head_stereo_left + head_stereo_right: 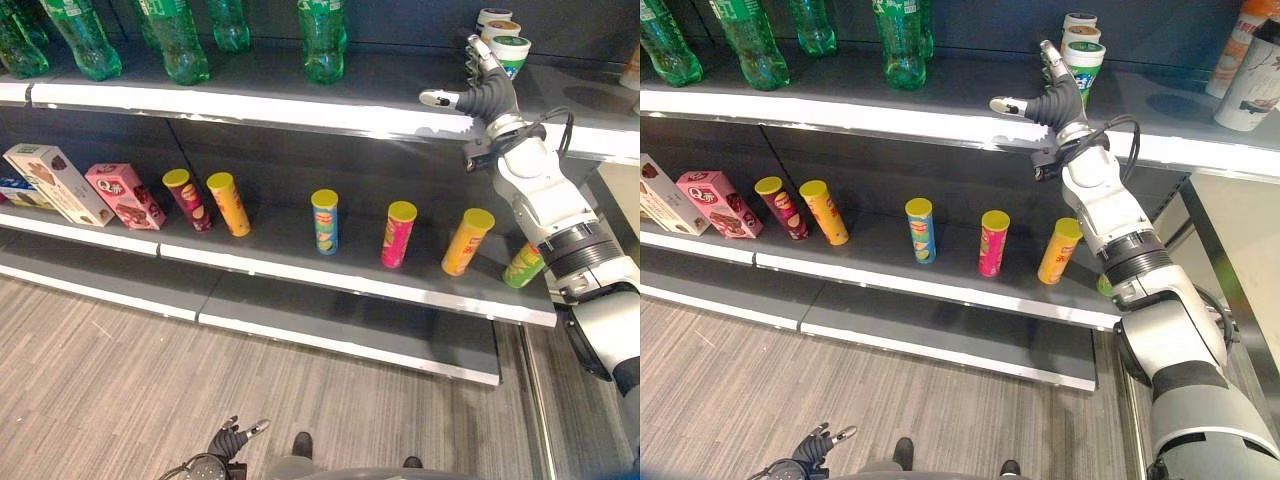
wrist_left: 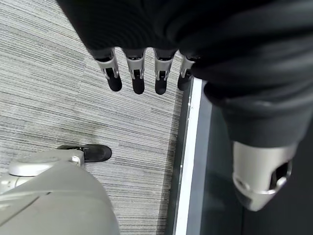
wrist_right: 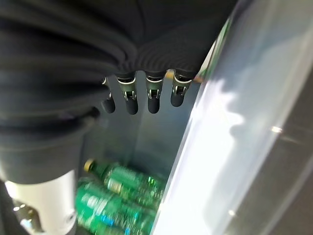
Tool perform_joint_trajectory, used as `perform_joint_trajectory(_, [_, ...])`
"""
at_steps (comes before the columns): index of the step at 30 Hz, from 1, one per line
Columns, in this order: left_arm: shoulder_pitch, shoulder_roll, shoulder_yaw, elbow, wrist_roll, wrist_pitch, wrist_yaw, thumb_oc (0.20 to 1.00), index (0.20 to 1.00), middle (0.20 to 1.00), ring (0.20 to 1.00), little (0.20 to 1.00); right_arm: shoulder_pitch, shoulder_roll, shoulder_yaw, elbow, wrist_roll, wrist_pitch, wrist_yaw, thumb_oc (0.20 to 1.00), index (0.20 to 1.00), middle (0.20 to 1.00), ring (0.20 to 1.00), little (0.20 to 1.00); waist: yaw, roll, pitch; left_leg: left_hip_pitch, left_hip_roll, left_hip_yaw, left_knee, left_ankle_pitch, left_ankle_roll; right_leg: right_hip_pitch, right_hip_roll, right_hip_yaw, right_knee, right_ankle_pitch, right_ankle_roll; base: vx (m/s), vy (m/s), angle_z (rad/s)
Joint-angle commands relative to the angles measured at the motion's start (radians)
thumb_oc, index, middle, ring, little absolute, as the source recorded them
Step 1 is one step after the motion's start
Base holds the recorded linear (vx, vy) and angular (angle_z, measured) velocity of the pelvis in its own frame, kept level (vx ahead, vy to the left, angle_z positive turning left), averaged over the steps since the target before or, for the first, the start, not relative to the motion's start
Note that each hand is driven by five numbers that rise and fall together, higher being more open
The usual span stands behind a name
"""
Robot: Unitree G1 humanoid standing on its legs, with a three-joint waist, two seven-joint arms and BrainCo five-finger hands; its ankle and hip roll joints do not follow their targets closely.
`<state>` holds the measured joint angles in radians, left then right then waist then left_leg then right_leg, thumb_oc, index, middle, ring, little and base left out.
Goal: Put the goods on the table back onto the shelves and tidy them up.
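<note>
Left eye view: the right hand (image 1: 487,92) is raised to the front edge of the top shelf (image 1: 300,105), fingers (image 1: 480,52) straight and thumb spread sideways, holding nothing. It sits just in front of a row of 3 cups (image 1: 508,52) near the shelf's right end, which suggests it is there to nudge or line them up. Green bottles (image 1: 326,38) stand further left on the same shelf. On the middle shelf (image 1: 350,275), tall snack cans (image 1: 325,221) stand spaced in a row, with boxes (image 1: 125,195) at the left; 1 green can (image 1: 523,265) is partly hidden behind the arm. The left hand (image 1: 232,438) hangs low over the floor (image 1: 120,390).

Right eye view: the same hand (image 1: 1055,100) reaches just beside the cups (image 1: 1083,60); whether the fingers touch them I cannot tell. More containers (image 1: 1250,70) stand at the far right.

Left wrist view: the left hand's fingers (image 2: 138,73) hang straight and empty above the floor.

Right wrist view: the fingers (image 3: 153,95) are extended, nothing between them; bottles (image 3: 122,181) lie beyond along the shelf.
</note>
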<state>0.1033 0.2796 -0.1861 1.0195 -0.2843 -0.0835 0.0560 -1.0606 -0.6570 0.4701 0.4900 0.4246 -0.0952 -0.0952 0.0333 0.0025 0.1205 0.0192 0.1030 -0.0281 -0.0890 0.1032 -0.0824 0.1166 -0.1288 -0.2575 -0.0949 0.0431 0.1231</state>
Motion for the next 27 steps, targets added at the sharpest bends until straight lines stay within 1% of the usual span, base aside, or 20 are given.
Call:
perform_joint_trajectory(1, [-0.063, 0.053, -0.005, 0.009, 0.020, -0.033, -0.003, 1.000, 1.000, 1.000, 1.000, 1.000, -0.069, -0.065, 0.048, -0.077, 0.060, -0.089, 0.030, 1.000, 1.000, 1.000, 1.000, 1.000, 0.021, -0.051, -0.004, 0.073, 0.027, 0.061, 0.002, -0.140, -0.047, 0.010, -0.054, 0.030, 0.008, -0.037, 0.048, 0.00, 0.000, 0.00])
perform_joint_trajectory(5, [-0.054, 0.053, -0.003, -0.008, 0.011, -0.039, -0.002, 1.000, 1.000, 1.000, 1.000, 1.000, -0.062, -0.115, 0.008, -0.186, 0.103, -0.135, 0.018, 1.000, 1.000, 1.000, 1.000, 1.000, 0.022, -0.050, -0.003, 0.069, 0.026, 0.061, 0.002, -0.138, -0.047, 0.006, -0.054, 0.028, 0.008, -0.036, 0.051, 0.00, 0.000, 0.00])
perform_joint_trajectory(7, [-0.051, 0.050, 0.007, -0.011, 0.010, -0.042, -0.001, 1.000, 1.000, 1.000, 1.000, 1.000, -0.048, -0.150, -0.042, -0.257, 0.112, -0.167, 0.002, 1.000, 1.000, 1.000, 1.000, 1.000, 0.018, -0.050, -0.005, 0.067, 0.026, 0.062, 0.002, -0.139, -0.046, 0.005, -0.055, 0.028, 0.008, -0.037, 0.053, 0.00, 0.000, 0.00])
perform_joint_trajectory(8, [-0.049, 0.050, 0.010, -0.011, 0.012, -0.043, 0.001, 1.000, 1.000, 1.000, 1.000, 1.000, -0.031, -0.165, -0.070, -0.295, 0.110, -0.176, -0.008, 1.000, 1.000, 1.000, 1.000, 1.000, 0.017, -0.051, -0.006, 0.067, 0.026, 0.063, 0.002, -0.140, -0.046, 0.005, -0.056, 0.027, 0.008, -0.037, 0.053, 0.00, 0.000, 0.00])
perform_joint_trajectory(9, [-0.049, 0.050, 0.009, -0.011, 0.012, -0.043, 0.001, 1.000, 1.000, 1.000, 1.000, 1.000, -0.031, -0.165, -0.070, -0.295, 0.110, -0.176, -0.008, 1.000, 1.000, 1.000, 1.000, 1.000, 0.018, -0.052, -0.006, 0.067, 0.026, 0.063, 0.002, -0.140, -0.046, 0.005, -0.056, 0.028, 0.008, -0.037, 0.053, 0.00, 0.000, 0.00])
perform_joint_trajectory(10, [-0.049, 0.046, 0.014, -0.011, 0.015, -0.044, 0.002, 1.000, 1.000, 1.000, 1.000, 1.000, -0.020, -0.181, -0.099, -0.331, 0.107, -0.191, -0.016, 1.000, 1.000, 1.000, 1.000, 1.000, 0.014, -0.051, -0.007, 0.067, 0.026, 0.064, 0.002, -0.141, -0.045, 0.004, -0.056, 0.027, 0.008, -0.036, 0.054, 0.00, 0.000, 0.00])
perform_joint_trajectory(11, [-0.047, 0.044, 0.017, -0.011, 0.019, -0.045, 0.003, 1.000, 1.000, 1.000, 1.000, 1.000, 0.006, -0.195, -0.140, -0.373, 0.102, -0.204, -0.029, 1.000, 1.000, 1.000, 1.000, 1.000, 0.012, -0.052, -0.009, 0.067, 0.025, 0.063, 0.002, -0.142, -0.044, 0.002, -0.056, 0.028, 0.008, -0.036, 0.055, 0.02, 0.040, -0.02])
perform_joint_trajectory(12, [-0.043, 0.037, 0.024, -0.011, 0.028, -0.048, 0.003, 1.000, 1.000, 1.000, 1.000, 1.000, 0.058, -0.227, -0.216, -0.450, 0.110, -0.231, -0.040, 1.000, 1.000, 1.000, 1.000, 1.000, 0.004, -0.053, -0.010, 0.066, 0.026, 0.066, 0.002, -0.144, -0.043, -0.002, -0.056, 0.031, 0.008, -0.036, 0.058, 0.02, 0.045, -0.01])
perform_joint_trajectory(13, [-0.042, 0.035, 0.027, -0.010, 0.032, -0.048, 0.003, 1.000, 1.000, 1.000, 1.000, 1.000, 0.090, -0.245, -0.258, -0.485, 0.114, -0.245, -0.045, 1.000, 1.000, 1.000, 1.000, 1.000, -0.001, -0.055, -0.012, 0.065, 0.025, 0.067, 0.002, -0.145, -0.043, -0.004, -0.056, 0.031, 0.008, -0.034, 0.059, 0.02, 0.052, 0.01])
perform_joint_trajectory(15, [-0.039, 0.032, 0.045, 0.019, 0.060, -0.053, -0.002, 1.000, 1.000, 1.000, 1.000, 1.000, 0.265, -0.318, -0.437, -0.591, 0.152, -0.283, -0.031, 1.000, 1.000, 1.000, 1.000, 1.000, -0.019, -0.067, -0.020, 0.065, 0.027, 0.075, 0.002, -0.151, -0.041, -0.017, -0.055, 0.041, 0.008, -0.029, 0.064, 0.02, 0.062, -0.05])
perform_joint_trajectory(16, [-0.036, 0.028, 0.055, 0.021, 0.066, -0.054, -0.005, 1.000, 1.000, 1.000, 1.000, 1.000, 0.307, -0.335, -0.476, -0.611, 0.164, -0.293, -0.026, 1.000, 1.000, 1.000, 1.000, 1.000, -0.031, -0.068, -0.020, 0.065, 0.026, 0.080, 0.002, -0.153, -0.040, -0.022, -0.055, 0.046, 0.008, -0.027, 0.067, 0.00, 0.083, -0.09])
perform_joint_trajectory(17, [-0.025, 0.029, 0.064, 0.002, 0.071, -0.059, -0.012, 1.000, 1.000, 1.000, 1.000, 1.000, 0.401, -0.366, -0.566, -0.641, 0.179, -0.303, -0.020, 1.000, 1.000, 1.000, 1.000, 1.000, -0.043, -0.072, -0.021, 0.063, 0.026, 0.089, 0.002, -0.156, -0.036, -0.034, -0.056, 0.057, 0.008, -0.022, 0.072, -0.01, 0.069, -0.11])
perform_joint_trajectory(18, [-0.020, 0.031, 0.066, -0.004, 0.076, -0.059, -0.017, 1.000, 1.000, 1.000, 1.000, 1.000, 0.449, -0.373, -0.611, -0.653, 0.186, -0.311, -0.019, 1.000, 1.000, 1.000, 1.000, 1.000, -0.051, -0.075, -0.021, 0.062, 0.025, 0.095, 0.002, -0.158, -0.034, -0.041, -0.056, 0.065, 0.008, -0.018, 0.074, -0.02, 0.081, -0.20])
perform_joint_trajectory(21, [-0.011, 0.040, 0.077, -0.014, 0.084, -0.063, -0.026, 1.000, 1.000, 1.000, 1.000, 1.000, 0.554, -0.389, -0.724, -0.673, 0.204, -0.324, -0.026, 1.000, 1.000, 1.000, 1.000, 1.000, -0.073, -0.082, -0.021, 0.063, 0.021, 0.118, 0.002, -0.164, -0.026, -0.066, -0.060, 0.097, 0.008, -0.004, 0.083, -0.02, 0.071, -0.50])
perform_joint_trajectory(23, [-0.006, 0.050, 0.080, -0.020, 0.086, -0.067, -0.030, 1.000, 1.000, 1.000, 1.000, 1.000, 0.595, -0.370, -0.780, -0.674, 0.239, -0.341, -0.024, 1.000, 1.000, 1.000, 1.000, 1.000, -0.080, -0.087, -0.018, 0.065, 0.015, 0.135, 0.002, -0.169, -0.018, -0.083, -0.064, 0.123, 0.008, 0.007, 0.089, -0.02, 0.104, -0.52])
perform_joint_trajectory(24, [0.006, 0.059, 0.083, -0.042, 0.085, -0.072, -0.035, 1.000, 1.000, 1.000, 1.000, 1.000, 0.620, -0.387, -0.815, -0.657, 0.244, -0.349, -0.038, 1.000, 1.000, 1.000, 1.000, 1.000, -0.093, -0.087, -0.013, 0.068, 0.003, 0.152, 0.002, -0.175, -0.007, -0.101, -0.070, 0.150, 0.008, 0.021, 0.100, -0.03, 0.158, -0.57])
perform_joint_trajectory(25, [0.007, 0.063, 0.083, -0.048, 0.086, -0.073, -0.038, 1.000, 1.000, 1.000, 1.000, 1.000, 0.629, -0.387, -0.822, -0.649, 0.241, -0.349, -0.047, 1.000, 1.000, 1.000, 1.000, 1.000, -0.096, -0.087, -0.010, 0.069, -0.004, 0.161, 0.002, -0.179, -0.001, -0.112, -0.073, 0.167, 0.008, 0.030, 0.104, -0.09, 0.289, -0.61])
perform_joint_trajectory(26, [0.007, 0.078, 0.080, -0.065, 0.092, -0.077, -0.048, 1.000, 1.000, 1.000, 1.000, 1.000, 0.656, -0.392, -0.845, -0.620, 0.256, -0.340, -0.051, 1.000, 1.000, 1.000, 1.000, 1.000, -0.122, -0.085, 0.007, 0.068, -0.025, 0.183, 0.002, -0.186, 0.014, -0.147, -0.086, 0.206, 0.008, 0.061, 0.119, -0.07, 0.204, -0.62])
perform_joint_trajectory(27, [0.007, 0.079, 0.080, -0.065, 0.092, -0.077, -0.049, 1.000, 1.000, 1.000, 1.000, 1.000, 0.656, -0.393, -0.846, -0.619, 0.258, -0.341, -0.049, 1.000, 1.000, 1.000, 1.000, 1.000, -0.119, -0.086, 0.006, 0.068, -0.026, 0.186, 0.002, -0.186, 0.015, -0.149, -0.087, 0.209, 0.008, 0.062, 0.120, -0.07, 0.218, -0.83])
